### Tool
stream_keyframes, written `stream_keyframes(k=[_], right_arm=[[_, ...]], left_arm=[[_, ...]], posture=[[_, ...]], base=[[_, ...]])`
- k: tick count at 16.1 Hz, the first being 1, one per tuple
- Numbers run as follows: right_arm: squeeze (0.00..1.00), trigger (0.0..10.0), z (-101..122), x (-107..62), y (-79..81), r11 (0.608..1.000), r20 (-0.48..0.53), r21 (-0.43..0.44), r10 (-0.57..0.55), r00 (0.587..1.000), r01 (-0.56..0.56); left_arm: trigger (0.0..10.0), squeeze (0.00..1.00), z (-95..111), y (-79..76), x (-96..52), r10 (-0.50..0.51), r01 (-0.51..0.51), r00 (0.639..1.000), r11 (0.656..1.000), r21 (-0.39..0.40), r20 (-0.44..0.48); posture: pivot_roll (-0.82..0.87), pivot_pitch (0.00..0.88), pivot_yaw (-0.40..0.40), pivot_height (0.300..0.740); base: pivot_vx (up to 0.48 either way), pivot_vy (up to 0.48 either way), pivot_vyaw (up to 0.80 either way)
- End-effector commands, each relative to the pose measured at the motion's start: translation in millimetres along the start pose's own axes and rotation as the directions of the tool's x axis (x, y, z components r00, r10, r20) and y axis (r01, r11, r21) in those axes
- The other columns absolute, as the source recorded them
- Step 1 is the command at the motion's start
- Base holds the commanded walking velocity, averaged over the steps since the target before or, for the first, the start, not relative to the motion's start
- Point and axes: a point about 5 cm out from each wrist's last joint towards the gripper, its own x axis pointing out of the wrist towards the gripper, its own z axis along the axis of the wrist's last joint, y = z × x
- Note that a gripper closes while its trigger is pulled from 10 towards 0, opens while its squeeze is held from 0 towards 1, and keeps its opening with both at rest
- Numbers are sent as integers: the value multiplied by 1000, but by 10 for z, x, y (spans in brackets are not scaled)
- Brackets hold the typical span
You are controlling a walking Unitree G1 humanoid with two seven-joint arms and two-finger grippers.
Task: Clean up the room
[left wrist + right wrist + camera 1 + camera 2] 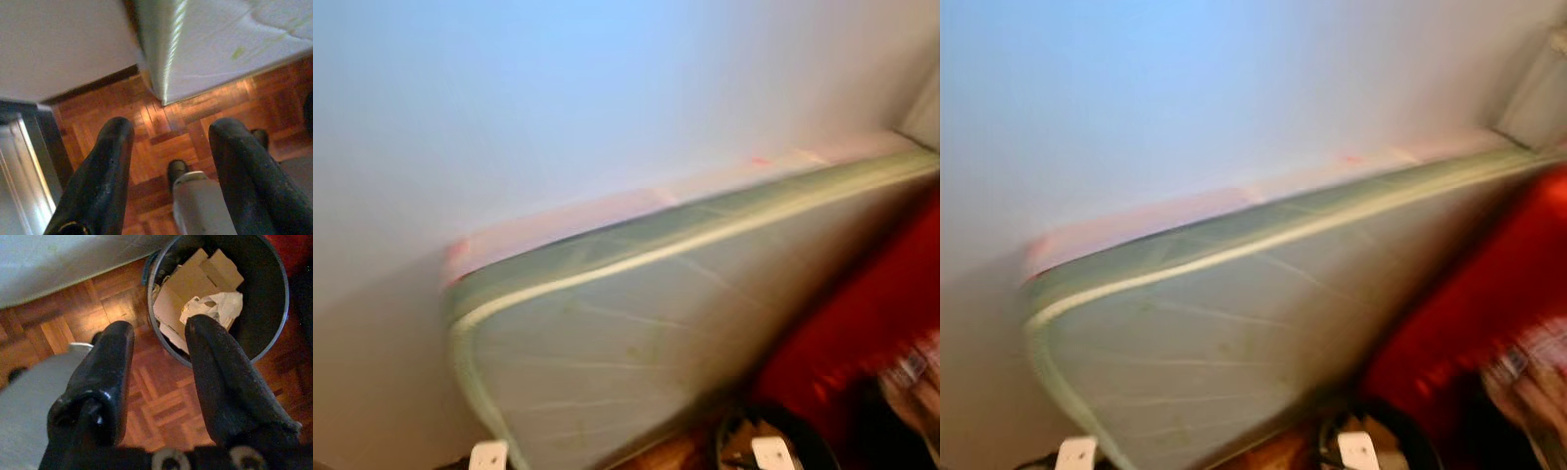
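Right wrist view looks down past the right gripper, fingers spread and holding nothing, above a dark bin at about one o'clock, already stuffed with cardboard and a crumpled white bag; rubbish likely belongs there. The left gripper hangs likewise parted and empty over parquet floor. A pale green mattress leans on edge against the wall, probably stowed aside, crowding the bin. Something red sits at four o'clock, too blurred to name.
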Motion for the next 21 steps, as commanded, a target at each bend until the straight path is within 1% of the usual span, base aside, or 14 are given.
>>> stream_keyframes(k=[1, 10, 11, 16, 18, 21], right_arm=[[0, 10000, 641, 56, -444, 955, 93, 296, -50, 994, 20], [0, 10000, 651, 56, -451, 957, 95, 291, -46, 994, 16], [0, 10000, 650, 56, -448, 953, 98, 302, -47, 994, 15], [0, 10000, 665, 54, -450, 943, 121, 331, -52, 991, 9], [0, 10000, 654, 55, -458, 951, 98, 309, -59, 993, 26], [0, 10000, 639, 55, -471, 956, 73, 289, -68, 995, 44]], left_arm=[[10000, 0, 44, -215, 51, -151, 165, 981, 980, 114, -122], [10000, 0, 54, -224, 53, -159, 173, 980, 978, 120, -119], [10000, 0, 54, -224, 53, -159, 173, 980, 977, 120, -119], [10000, 0, 60, -225, 54, -158, 173, 980, 976, 135, -118], [10000, 0, 66, -220, 56, -150, 164, 982, 977, 135, -111], [10000, 0, 67, -214, 56, -136, 149, 985, 981, 126, -106]], posture=[[34, 0, 36, 740], [36, 0, 34, 740], [36, 0, 34, 740], [32, 0, 35, 740], [28, 0, 35, 740], [26, 0, 34, 740]], base=[[0, 0, -763], [0, 0, -761], [0, 0, -744], [0, 0, 0], [0, 0, 0], [0, -332, -154]])
